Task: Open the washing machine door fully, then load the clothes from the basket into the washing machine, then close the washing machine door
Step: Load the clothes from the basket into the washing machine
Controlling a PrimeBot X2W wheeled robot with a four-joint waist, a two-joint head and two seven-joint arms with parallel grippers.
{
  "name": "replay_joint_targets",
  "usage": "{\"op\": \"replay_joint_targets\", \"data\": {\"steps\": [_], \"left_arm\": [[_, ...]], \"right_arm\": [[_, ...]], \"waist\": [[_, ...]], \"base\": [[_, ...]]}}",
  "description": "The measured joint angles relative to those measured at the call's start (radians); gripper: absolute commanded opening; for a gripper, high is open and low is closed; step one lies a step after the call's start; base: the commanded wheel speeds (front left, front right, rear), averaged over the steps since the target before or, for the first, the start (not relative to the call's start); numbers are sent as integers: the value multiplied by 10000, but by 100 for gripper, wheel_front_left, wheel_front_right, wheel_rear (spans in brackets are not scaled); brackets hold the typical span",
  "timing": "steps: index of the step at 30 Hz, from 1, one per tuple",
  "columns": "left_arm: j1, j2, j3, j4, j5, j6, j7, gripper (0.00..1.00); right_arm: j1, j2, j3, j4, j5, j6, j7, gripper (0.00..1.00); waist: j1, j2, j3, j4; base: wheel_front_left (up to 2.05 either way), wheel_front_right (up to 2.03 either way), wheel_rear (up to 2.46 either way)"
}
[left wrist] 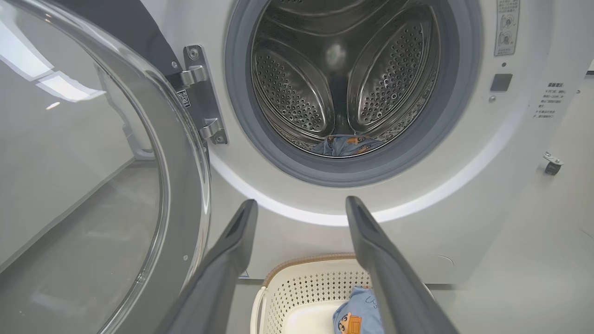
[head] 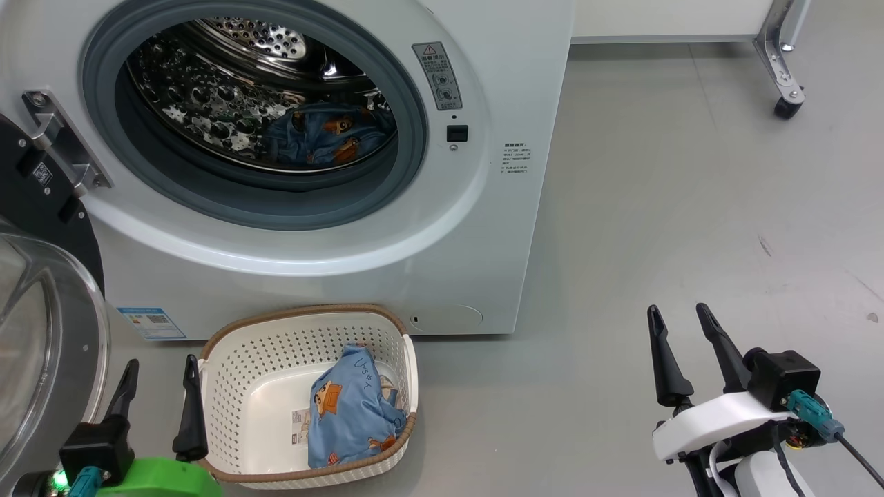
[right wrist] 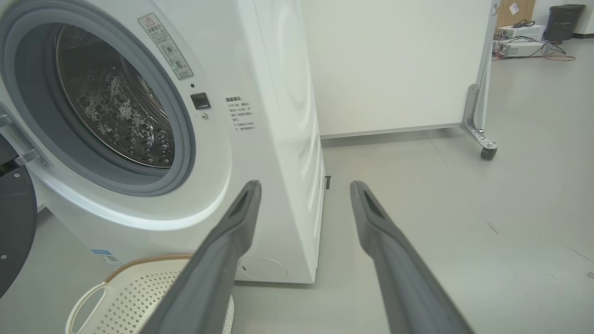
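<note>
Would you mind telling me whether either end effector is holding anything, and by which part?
Nothing is held: the left end effector and the right end effector both stand open and empty.

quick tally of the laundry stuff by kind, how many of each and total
washing machine: 1
washing machine door: 1
basket: 1
blue garments: 2
total: 5

Grey floor (head: 656, 207) carries the washing machine (head: 483, 235), the basket (head: 235, 386) just before it, and a castor (head: 787, 107) well apart.
</note>
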Motion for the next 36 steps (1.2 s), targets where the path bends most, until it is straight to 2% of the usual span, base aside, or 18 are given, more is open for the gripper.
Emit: {"op": "replay_joint_targets", "data": {"steps": [26, 36], "left_arm": [[306, -316, 257, -531, 276, -263, 0, 100], [266, -395, 291, -671, 276, -453, 0, 100]], "right_arm": [[210, 10, -148, -247, -190, 0, 0, 100], [225, 12, -171, -359, -265, -15, 0, 100]], "waist": [[0, 0, 151, -28], [1, 0, 712, 21]], "base": [[0, 0, 0], [0, 0, 0]]}}
